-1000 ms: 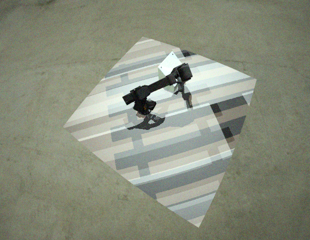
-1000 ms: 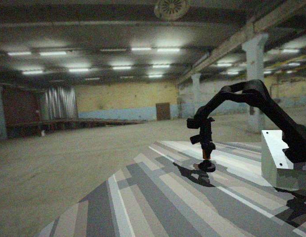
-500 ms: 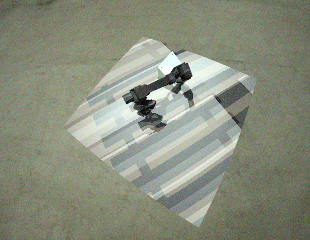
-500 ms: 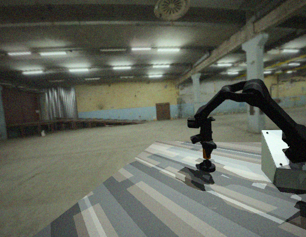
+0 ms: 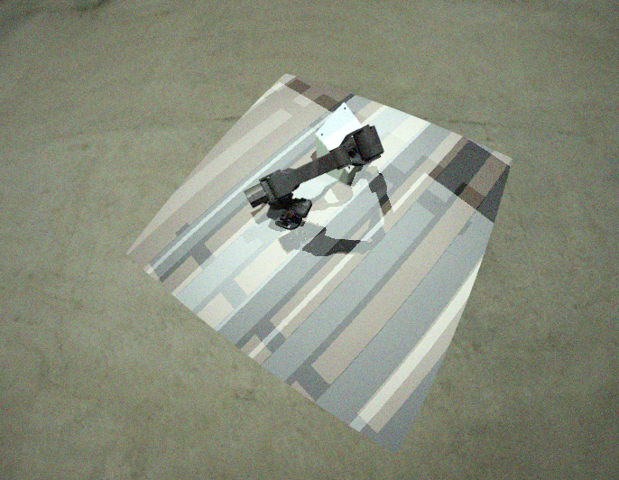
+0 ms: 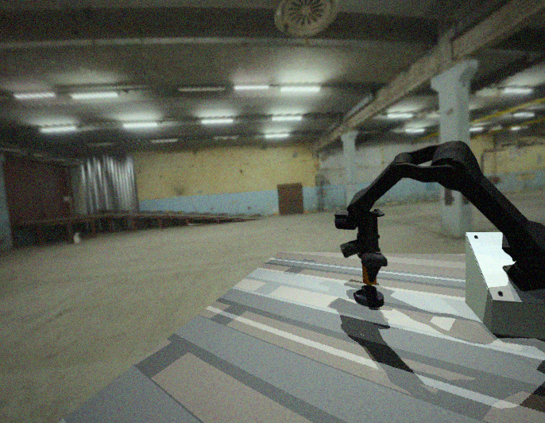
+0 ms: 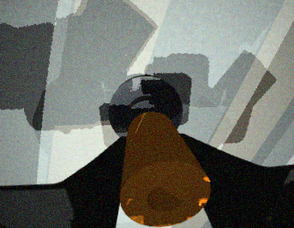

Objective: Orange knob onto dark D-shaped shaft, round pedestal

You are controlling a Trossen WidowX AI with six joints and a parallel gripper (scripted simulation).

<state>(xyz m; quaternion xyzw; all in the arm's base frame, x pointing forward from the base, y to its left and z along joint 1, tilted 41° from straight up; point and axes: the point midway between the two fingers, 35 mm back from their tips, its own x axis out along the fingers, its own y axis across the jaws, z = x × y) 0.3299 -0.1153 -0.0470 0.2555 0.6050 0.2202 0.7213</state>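
The orange knob is held upright between the fingers of my gripper, which is shut on it. The round dark pedestal stands on the table below. In the exterior view the knob's lower end is above the pedestal, with the dark shaft showing beneath it. Whether the knob's lower end touches the shaft top or sits slightly over it I cannot tell. In the wrist view the knob covers the near part of the pedestal. The knob's hole and the shaft's flat side are hidden.
The striped table lies around the pedestal, crossed by the arm's shadows. The pale box under the arm's base stands to the right in the exterior view.
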